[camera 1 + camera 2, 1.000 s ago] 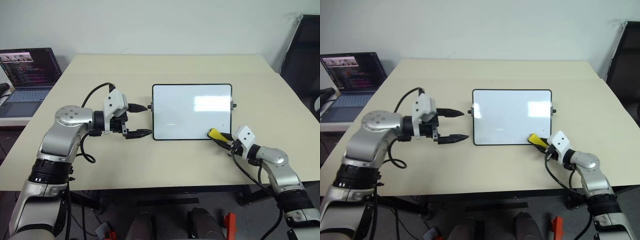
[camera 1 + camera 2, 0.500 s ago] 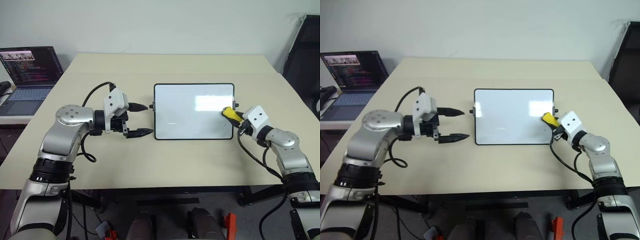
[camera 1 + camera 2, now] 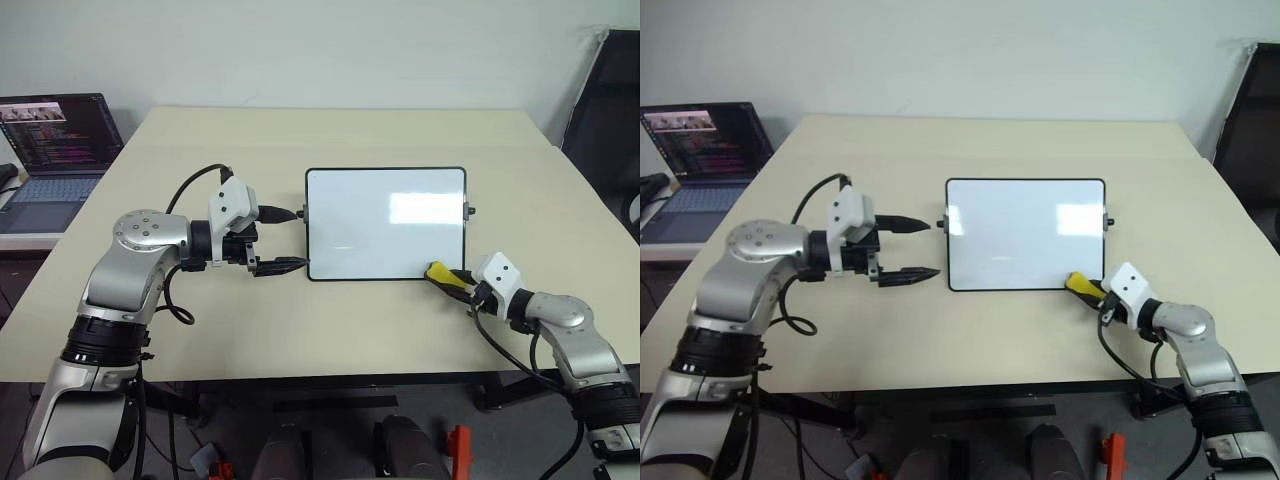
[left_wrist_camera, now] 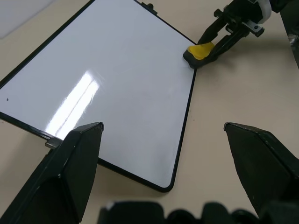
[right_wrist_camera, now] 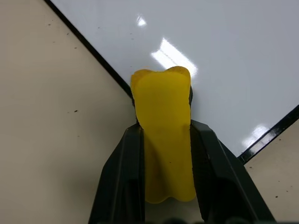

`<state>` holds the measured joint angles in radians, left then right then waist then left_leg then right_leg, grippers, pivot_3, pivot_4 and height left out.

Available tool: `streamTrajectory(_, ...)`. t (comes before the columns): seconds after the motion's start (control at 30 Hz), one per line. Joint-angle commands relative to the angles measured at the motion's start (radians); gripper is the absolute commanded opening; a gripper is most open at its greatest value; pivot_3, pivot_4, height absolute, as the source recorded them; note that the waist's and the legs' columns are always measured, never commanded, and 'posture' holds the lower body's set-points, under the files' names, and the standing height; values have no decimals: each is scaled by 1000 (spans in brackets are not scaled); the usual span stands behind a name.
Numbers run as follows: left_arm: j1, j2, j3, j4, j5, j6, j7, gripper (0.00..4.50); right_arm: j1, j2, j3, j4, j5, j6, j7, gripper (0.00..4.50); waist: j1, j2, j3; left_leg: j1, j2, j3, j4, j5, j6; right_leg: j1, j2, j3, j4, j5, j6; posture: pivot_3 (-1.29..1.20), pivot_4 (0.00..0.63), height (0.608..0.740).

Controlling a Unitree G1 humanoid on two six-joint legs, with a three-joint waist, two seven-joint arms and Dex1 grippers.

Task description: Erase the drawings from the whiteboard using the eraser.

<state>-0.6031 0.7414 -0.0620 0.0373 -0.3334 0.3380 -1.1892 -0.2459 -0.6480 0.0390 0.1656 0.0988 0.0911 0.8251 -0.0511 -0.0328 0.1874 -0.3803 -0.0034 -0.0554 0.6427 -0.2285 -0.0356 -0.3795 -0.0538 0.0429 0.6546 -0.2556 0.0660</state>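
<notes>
Yellow block: the eraser [image 3: 437, 272] is pinched between the two black fingers of the right gripper [image 3: 452, 279], its tip resting on the whiteboard's [image 3: 385, 222] corner at about 5 o'clock, right on the black frame.
Board surface: glossy white with window glare; no blue drawings can be made out on it in any view, so the wiping step looks finished or nearly so (a judgement).
Step in hand: a pass along the board's near right edge, eraser at the frame.
Next move: if any mark remains, sweep the eraser back toward 10 o'clock across the white area with the dark face flat; otherwise lift it clear and set it on the counter [image 3: 300, 330].
Left gripper [image 3: 287, 240]: fingers spread wide and empty, tips just beside the board's edge at 9 o'clock, near its small side knob; whether they touch the frame cannot be told.
Edges: the thin black frame may catch the eraser at the corner.
Open room: bare counter lies at 12, 3 and 6 o'clock of the board; a laptop [image 3: 55, 150] sits well apart at 10 o'clock.
</notes>
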Motion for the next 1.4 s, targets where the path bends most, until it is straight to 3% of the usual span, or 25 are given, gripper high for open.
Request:
streamTrajectory(0.03, -29, -1, 14, -15, -3, -14, -1, 4500, 28, -12, -6, 4, -2, 55, 3, 959, 4, 0, 0, -1, 0, -1, -1, 0, 0, 0, 0, -1, -1, 0, 0, 0, 150, 740)
streamTrajectory(0.17, -44, -6, 26, -18, -20, -5, -1, 4500, 49, -59, -152, -202, 171, 192, 47, 959, 11, 1, 1, -4, 0, -1, -2, 0, 0, -1, 0, -1, -7, 1, 2, 0, 150, 740)
streamTrajectory(0.3, -54, -15, 36, -40, -56, 17, -10, 4500, 40, -148, -432, -393, 426, 437, 19, 959, 21, 10, 7, -22, -2, -1, 0, 0, 0, -16, -1, 0, -7, 10, 6, 0, 150, 740)
streamTrajectory(0.47, -36, -116, -19, -111, -89, 28, 13, 4500, 37, -249, -578, -235, 375, 479, -70, 959, 28, 8, 6, -22, -2, -1, -2, -1, 0, -15, -2, -2, -10, 10, 6, 0, 150, 740)
streamTrajectory(0.6, -27, -220, -83, -143, -74, 23, 42, 4500, -6, -241, -569, -78, 326, 501, -173, 959, 27, 7, 6, -22, -3, 1, -1, -1, 0, -14, -2, -1, -11, 10, 6, 0, 150, 740)
streamTrajectory(0.83, -34, -314, -162, -130, -26, -14, 67, 4500, -82, -211, -445, 109, 244, 561, -264, 959, 6, 9, 6, -19, -2, 3, -1, 0, 0, -15, 0, 2, -9, 9, 6, 0, 150, 740)
streamTrajectory(1.17, -2, -292, -160, -154, -21, -15, 64, 4500, -206, -227, -347, 420, 142, 455, -250, 959, 11, 10, 6, -20, -2, 3, -1, 0, 0, -15, -1, 2, -10, 10, 6, 0, 150, 740)
streamTrajectory(1.4, 8, -278, -152, -165, -25, -13, 65, 4500, -244, -233, -328, 508, 123, 402, -212, 959, 11, 10, 6, -20, -2, 3, -1, 0, 0, -14, -1, 2, -10, 10, 6, 0, 150, 740)
